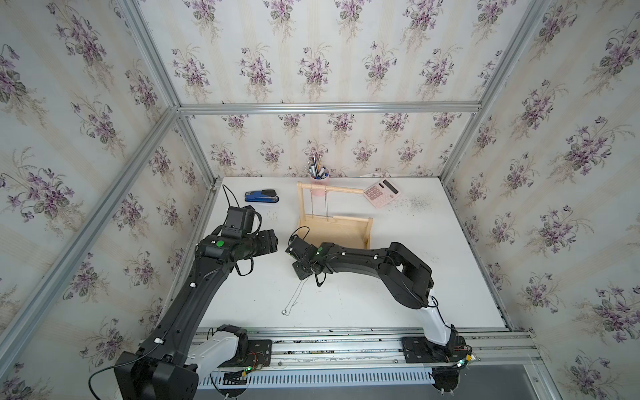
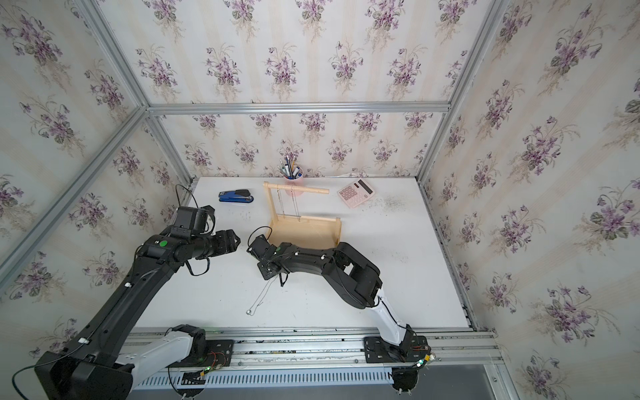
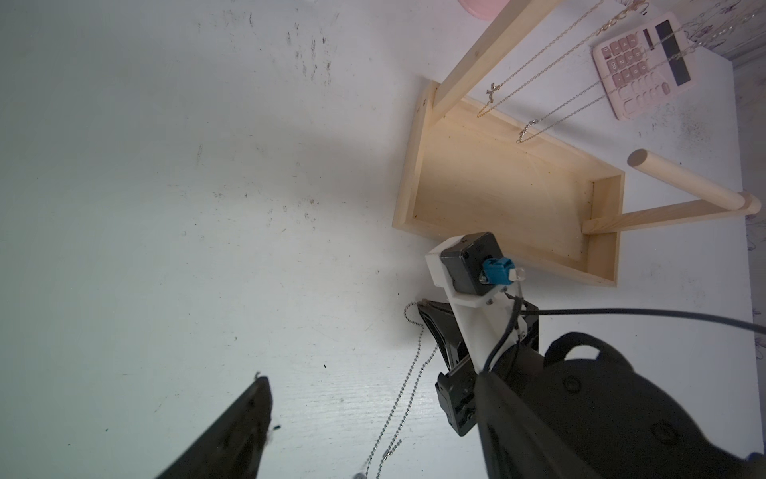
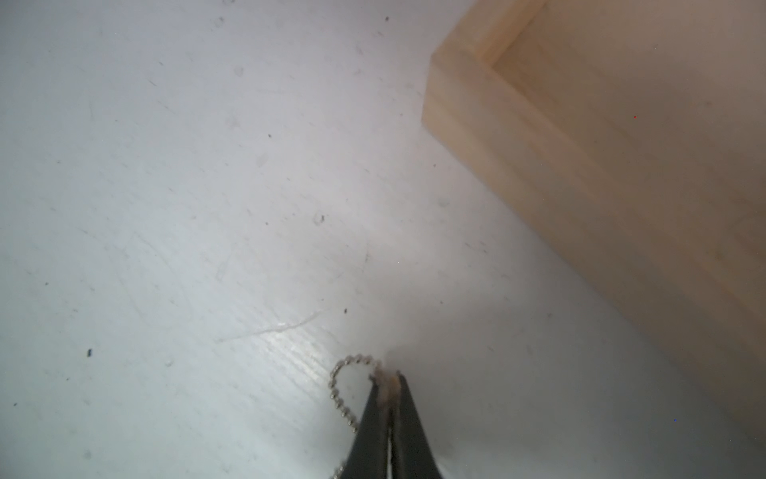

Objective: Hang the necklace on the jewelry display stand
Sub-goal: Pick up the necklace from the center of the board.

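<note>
The necklace [image 1: 294, 300], a thin silver ball chain with a small pendant [image 1: 284, 312], lies stretched on the white table in front of the jewelry display stand [image 1: 336, 232]. My right gripper [image 4: 387, 379] points down at the chain's far end. Its jaws are shut on the chain, and a small loop [image 4: 340, 375] curls out beside the tips. The stand's tray corner [image 4: 476, 124] is close by. My left gripper [image 1: 272, 241] hovers open to the left of the right wrist, holding nothing; both of its fingers [image 3: 244, 419] show in the left wrist view. Two other chains [image 1: 320, 204] hang from the crossbar [image 1: 332, 188].
A blue stapler [image 1: 262, 196] lies at the back left. A pink calculator [image 1: 381, 193] sits at the back right, and a pink cup of pens [image 1: 318, 173] stands behind the stand. Wallpapered walls with metal framing close in the table on three sides.
</note>
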You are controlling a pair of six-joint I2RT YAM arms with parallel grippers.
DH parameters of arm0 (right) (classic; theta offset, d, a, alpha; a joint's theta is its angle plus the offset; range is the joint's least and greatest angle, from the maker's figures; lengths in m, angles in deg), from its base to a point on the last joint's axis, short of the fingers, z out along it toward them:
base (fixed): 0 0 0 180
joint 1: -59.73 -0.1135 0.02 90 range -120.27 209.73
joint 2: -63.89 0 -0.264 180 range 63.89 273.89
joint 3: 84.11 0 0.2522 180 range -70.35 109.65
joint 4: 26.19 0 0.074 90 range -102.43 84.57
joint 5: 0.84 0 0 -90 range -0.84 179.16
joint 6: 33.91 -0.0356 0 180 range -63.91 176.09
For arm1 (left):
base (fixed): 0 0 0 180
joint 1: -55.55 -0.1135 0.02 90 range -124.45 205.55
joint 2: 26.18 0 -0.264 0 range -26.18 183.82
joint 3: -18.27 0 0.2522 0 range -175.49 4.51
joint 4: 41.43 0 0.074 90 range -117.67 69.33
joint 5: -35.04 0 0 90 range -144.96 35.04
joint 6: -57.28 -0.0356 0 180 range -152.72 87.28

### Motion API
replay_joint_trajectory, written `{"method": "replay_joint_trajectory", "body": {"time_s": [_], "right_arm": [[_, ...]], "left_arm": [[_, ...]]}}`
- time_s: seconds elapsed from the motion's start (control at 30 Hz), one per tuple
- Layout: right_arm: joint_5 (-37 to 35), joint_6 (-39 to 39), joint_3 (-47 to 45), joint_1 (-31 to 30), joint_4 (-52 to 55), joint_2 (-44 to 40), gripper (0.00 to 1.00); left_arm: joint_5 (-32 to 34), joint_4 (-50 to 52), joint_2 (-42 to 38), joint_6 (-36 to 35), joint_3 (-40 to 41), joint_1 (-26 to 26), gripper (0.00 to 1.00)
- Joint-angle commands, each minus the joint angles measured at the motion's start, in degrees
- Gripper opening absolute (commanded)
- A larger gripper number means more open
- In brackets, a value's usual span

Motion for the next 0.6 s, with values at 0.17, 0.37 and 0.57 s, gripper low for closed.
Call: {"method": "replay_joint_trajectory", "body": {"time_s": [0.17, 0.37, 0.57], "right_arm": [[-2.0, 1.1, 0.4, 0.0, 10.5, -6.4, 0.0], [-1.9, 1.1, -1.0, -0.1, 10.0, -11.7, 0.0], [0.0, 0.3, -4.9, -0.1, 8.5, -11.9, 0.06]], "left_arm": [[-1.4, -1.1, -0.1, 0.2, 0.1, -0.1, 0.79], [-4.3, -2.1, 0.7, 0.5, 1.4, -0.1, 0.77], [-5.8, -2.8, 3.9, 1.6, 4.8, 0.0, 0.77]]}}
